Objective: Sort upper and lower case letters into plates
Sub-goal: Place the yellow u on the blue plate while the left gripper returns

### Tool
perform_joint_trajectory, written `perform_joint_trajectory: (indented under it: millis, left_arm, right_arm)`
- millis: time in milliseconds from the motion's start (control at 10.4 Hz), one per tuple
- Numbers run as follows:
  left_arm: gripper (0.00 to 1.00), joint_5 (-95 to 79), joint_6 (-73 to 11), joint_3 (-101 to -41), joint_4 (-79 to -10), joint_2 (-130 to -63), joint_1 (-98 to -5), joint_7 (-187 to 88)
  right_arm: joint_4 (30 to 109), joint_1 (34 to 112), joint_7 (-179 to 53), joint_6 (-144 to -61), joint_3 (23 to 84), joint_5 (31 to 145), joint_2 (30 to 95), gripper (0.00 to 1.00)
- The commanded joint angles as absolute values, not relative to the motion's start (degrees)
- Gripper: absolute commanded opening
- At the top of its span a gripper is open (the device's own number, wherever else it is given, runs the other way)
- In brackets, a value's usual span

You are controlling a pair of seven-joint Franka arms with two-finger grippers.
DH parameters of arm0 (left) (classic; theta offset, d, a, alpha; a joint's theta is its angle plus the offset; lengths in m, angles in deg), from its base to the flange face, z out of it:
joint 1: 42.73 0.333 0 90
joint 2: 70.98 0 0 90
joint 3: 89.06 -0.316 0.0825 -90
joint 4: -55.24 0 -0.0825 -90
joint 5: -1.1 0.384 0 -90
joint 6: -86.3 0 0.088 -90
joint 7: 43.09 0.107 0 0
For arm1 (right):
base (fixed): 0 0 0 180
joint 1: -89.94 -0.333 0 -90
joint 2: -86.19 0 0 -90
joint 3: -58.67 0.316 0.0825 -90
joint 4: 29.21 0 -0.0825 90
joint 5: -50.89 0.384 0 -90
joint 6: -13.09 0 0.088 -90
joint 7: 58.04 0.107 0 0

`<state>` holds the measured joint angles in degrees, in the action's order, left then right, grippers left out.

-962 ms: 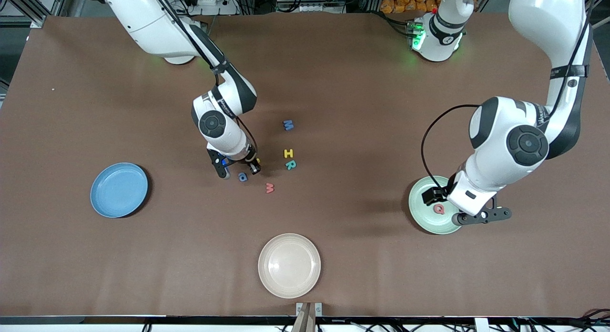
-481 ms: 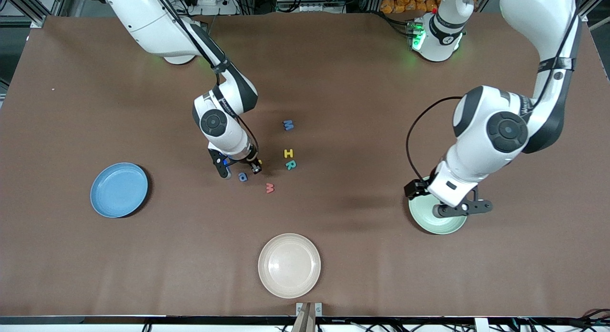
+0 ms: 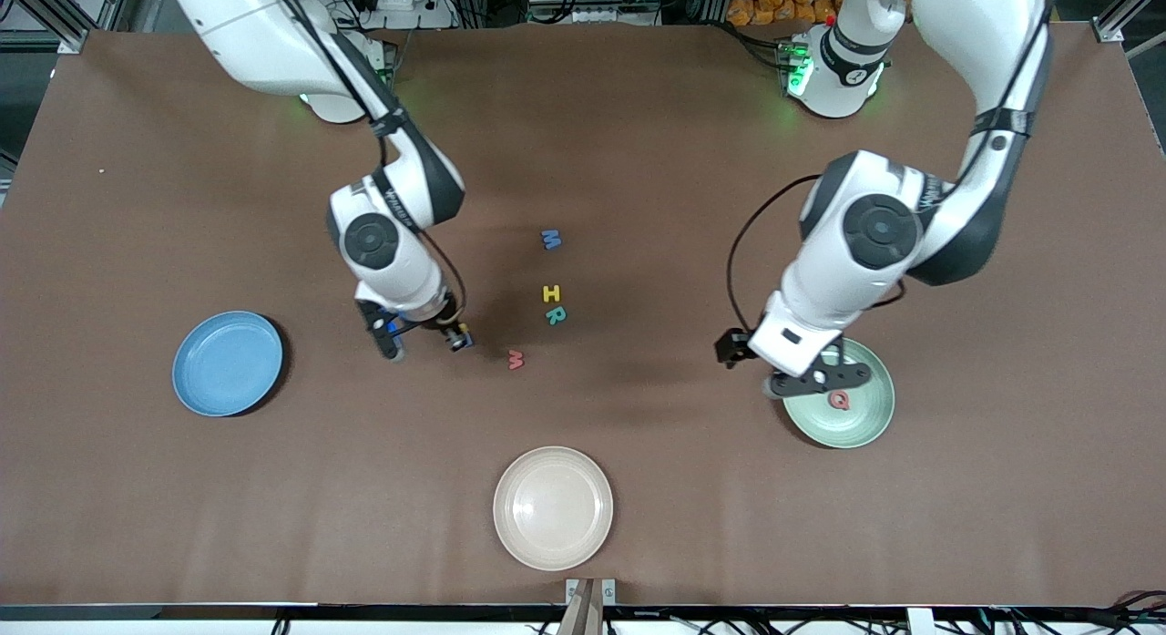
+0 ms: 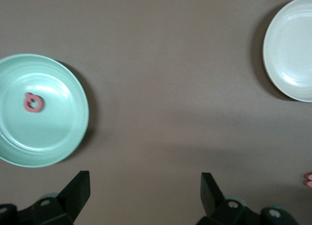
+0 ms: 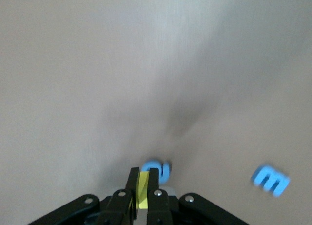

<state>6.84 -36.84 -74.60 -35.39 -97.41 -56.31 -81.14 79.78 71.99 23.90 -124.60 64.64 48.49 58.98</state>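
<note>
The right gripper point(image 3: 426, 342), clamped on a yellow letter point(image 5: 143, 196), has lifted toward the blue plate point(image 3: 227, 363); the open left gripper point(image 3: 802, 377) left the green plate point(image 3: 861, 425).

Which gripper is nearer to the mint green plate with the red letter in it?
Left. The left gripper hangs over the edge of the mint green plate, beside the red letter. The right gripper is toward the right arm's end, near the sky blue plate.

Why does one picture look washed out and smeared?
Right wrist view: the table looks pale grey, and the blue letters are motion-blurred beside the sharper shut fingers gripping a yellow letter. Left wrist view: crisp, with a soft highlight on the mint plate. Front view: even light, soft arm shadows.
</note>
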Motion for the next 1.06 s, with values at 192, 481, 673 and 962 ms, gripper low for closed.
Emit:
perform_joint_trajectory:
  millis: [192, 481, 673, 962]
  left_arm:
    - [1.0, 11.4, -37.7, -75.6, -30.1, -102.8, -63.6, -90.4]
    - [1.0, 15.4, -37.7, -76.0, -25.2, -108.7, -69.3, -101.9]
    - [1.0, 15.3, -37.9, -78.1, -23.9, -110.7, -74.3, -105.6]
    - [1.0, 15.2, -39.4, -79.7, -23.4, -113.7, -79.5, -111.8]
  right_arm:
    - [73.6, 82.1, 6.3, -114.6, 63.9, 47.1, 59.3, 0.0]
    - [73.4, 92.1, -9.5, -110.1, 62.7, 42.6, 59.1, 0.0]
    - [72.9, 96.1, -16.1, -110.4, 61.8, 37.8, 58.2, 0.0]
    - [72.8, 98.4, -16.9, -110.6, 61.8, 31.3, 56.8, 0.38]
